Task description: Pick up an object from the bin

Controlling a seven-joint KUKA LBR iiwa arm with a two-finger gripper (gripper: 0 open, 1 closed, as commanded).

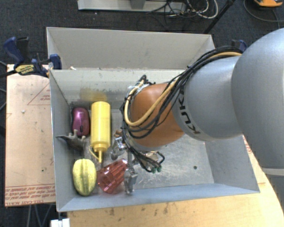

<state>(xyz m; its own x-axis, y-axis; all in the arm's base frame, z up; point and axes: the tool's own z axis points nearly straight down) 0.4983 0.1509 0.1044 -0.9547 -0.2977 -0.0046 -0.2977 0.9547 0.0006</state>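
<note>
Tool (125,167) low at front of bin (213,160), just beside red faceted piece (109,178) | grip state: cannot tell | you should centre over that piece, clear of yellow squeeze bottle (100,124) and ridged yellow fruit (84,176), before closing.

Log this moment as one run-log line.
gripper: down in grey bin, lower left, beside red ribbed translucent piece | nearby: yellow squeeze bottle, yellow-green ribbed fruit | grasp: cannot tell
</note>
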